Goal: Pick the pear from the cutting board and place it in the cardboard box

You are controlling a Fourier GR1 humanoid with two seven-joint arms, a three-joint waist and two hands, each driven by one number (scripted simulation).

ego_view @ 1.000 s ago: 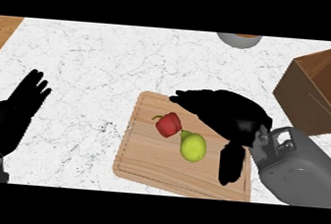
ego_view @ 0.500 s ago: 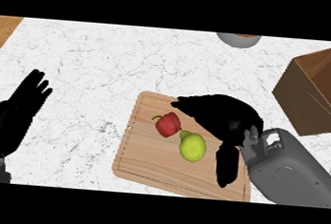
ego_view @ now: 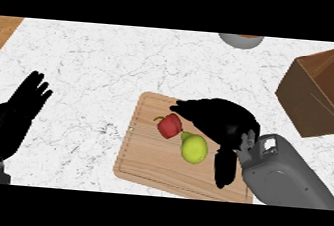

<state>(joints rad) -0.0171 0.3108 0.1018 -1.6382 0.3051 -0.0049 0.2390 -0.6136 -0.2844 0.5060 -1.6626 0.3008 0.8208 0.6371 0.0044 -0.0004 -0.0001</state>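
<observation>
Pear (ego_view: pixel 194 148): laid on the cutting board (ego_view: pixel 152 158), touching a red pepper (ego_view: pixel 170 126) at its upper left; not gripped.
Right hand (ego_view: pixel 221 121): held over the board's right part, fingers (ego_view: pixel 188 108) curved above and right of the pear, thumb hung down beside it, nothing grasped.
Left hand (ego_view: pixel 16 113): rested at the left edge, fingers straight, released.
Cardboard box (ego_view: pixel 324 90): set on the bench (ego_view: pixel 100 70) at the right, well apart from the pear.

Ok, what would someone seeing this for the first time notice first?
Probably the black right hand arched over the wooden cutting board at centre, just beside the green pear and a red pepper. Next, the open cardboard box at the right edge, and the left hand resting open at far left.
</observation>
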